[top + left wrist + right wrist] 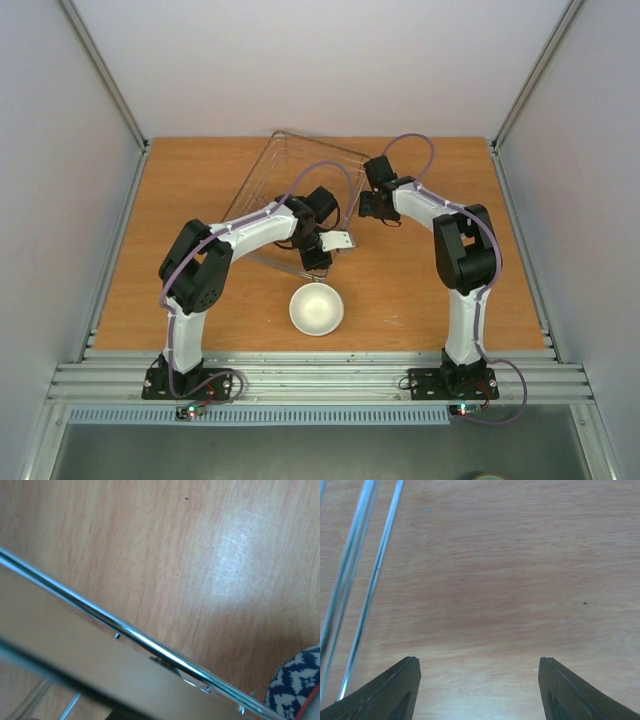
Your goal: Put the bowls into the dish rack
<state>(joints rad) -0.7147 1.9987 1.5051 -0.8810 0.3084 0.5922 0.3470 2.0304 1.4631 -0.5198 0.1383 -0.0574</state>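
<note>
A plain white bowl (316, 308) sits upright on the table near the front, between the two arm bases. The dish rack (262, 190), a thin silver wire basket, lies skewed at the back centre. My left gripper (318, 258) hangs at the rack's near right corner. Its fingers are out of the left wrist view, where a rack wire (150, 645) crosses very close and a blue-and-white zigzag bowl (292, 685) peeks in at the bottom right. Whether it pinches the wire does not show. My right gripper (479, 662) stands open over bare wood beside the rack's right side (357, 580).
The wooden table (430, 290) is walled by grey panels left, right and behind. An aluminium rail (320, 378) runs along the near edge with both arm bases on it. The left arm (240, 235) arches over the rack's near half.
</note>
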